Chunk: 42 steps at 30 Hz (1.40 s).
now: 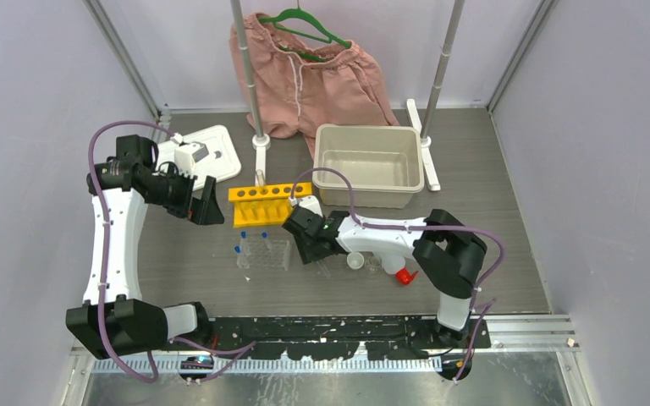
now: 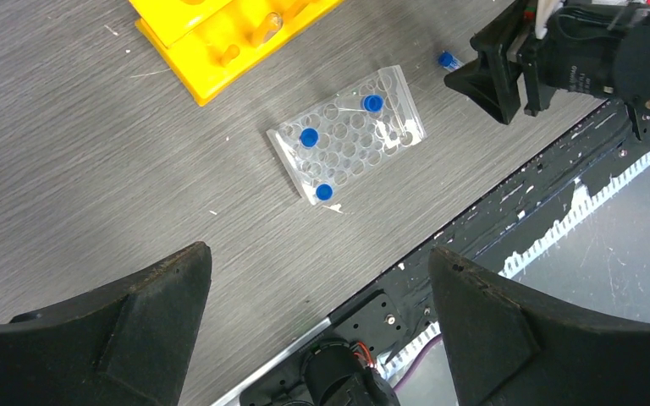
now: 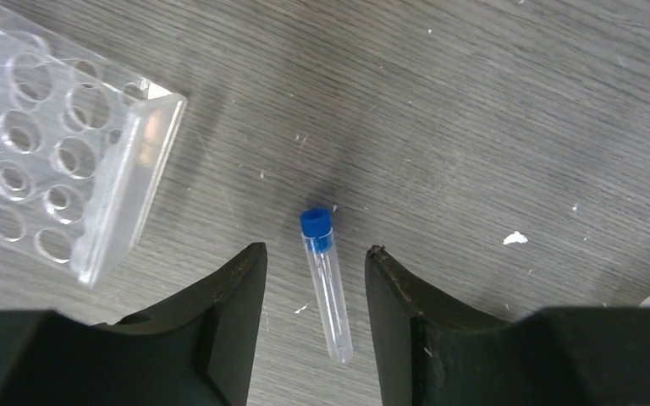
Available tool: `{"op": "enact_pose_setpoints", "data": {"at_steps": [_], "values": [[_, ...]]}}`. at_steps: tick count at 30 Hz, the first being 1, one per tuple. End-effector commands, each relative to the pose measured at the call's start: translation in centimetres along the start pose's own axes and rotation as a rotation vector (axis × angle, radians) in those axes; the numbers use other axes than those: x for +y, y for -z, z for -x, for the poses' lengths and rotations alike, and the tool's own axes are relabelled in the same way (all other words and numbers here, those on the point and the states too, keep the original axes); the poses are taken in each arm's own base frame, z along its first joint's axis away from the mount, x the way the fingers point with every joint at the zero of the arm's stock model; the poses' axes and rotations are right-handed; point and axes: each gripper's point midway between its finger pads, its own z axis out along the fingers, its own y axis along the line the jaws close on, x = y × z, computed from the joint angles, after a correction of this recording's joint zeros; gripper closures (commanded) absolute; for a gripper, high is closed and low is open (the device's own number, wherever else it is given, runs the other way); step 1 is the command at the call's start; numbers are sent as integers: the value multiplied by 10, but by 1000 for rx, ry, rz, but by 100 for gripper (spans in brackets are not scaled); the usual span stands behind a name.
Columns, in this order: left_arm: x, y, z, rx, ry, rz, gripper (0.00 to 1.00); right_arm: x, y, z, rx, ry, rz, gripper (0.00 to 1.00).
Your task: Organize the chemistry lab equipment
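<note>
Right wrist: blue-capped tube (image 3: 326, 283) lies between fingers (image 3: 228, 313) of right hand (image 3: 315, 250).

**Overhead view of the bench.** Centre: yellow holed tube rack (image 1: 269, 204), with the clear plastic grid rack (image 1: 268, 253) just below it in the frame. Small clear blue-capped tubes (image 1: 243, 236) show at the grid rack's left and upper edges. The right gripper (image 1: 309, 241) sits just right of the grid rack, and the left gripper (image 1: 206, 208) just left of the yellow rack. Lower right of centre: small white dish (image 1: 355, 260) and white red-capped squeeze bottle (image 1: 404, 276), the bottle largely hidden under the right arm. Upper centre: beige tub (image 1: 368, 165), with pink shorts (image 1: 309, 80) on a green hanger (image 1: 305, 21) above it. Upper left: white flat tray (image 1: 216, 148).
</note>
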Motion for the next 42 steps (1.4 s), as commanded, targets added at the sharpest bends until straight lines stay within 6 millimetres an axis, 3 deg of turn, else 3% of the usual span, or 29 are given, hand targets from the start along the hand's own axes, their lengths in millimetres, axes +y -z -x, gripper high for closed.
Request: {"op": "enact_pose_setpoints", "data": {"at_steps": [1,7,13,16,21,29,35,42], "values": [[-8,13,8,-46,-38,7,0,-5,-8,-1,13,-27,-5,50],[-9,12,9,-51,-35,-1,0,-4,-18,-11,47,-31,8,64],[-11,13,10,-54,-29,-8,0,-4,-9,-4,39,-42,17,89],[-13,14,12,-59,-28,-15,0,-3,14,20,-24,-49,28,96],[-18,16,14,-71,-31,-38,0,7,78,82,-199,-98,97,99],[-37,17,23,-118,-14,-134,3,68,160,182,-491,-246,352,99],[-54,22,29,-149,-4,-223,10,120,183,227,-584,-319,480,99],[-71,25,34,-195,-9,-315,21,154,200,241,-621,-383,606,99]]}}
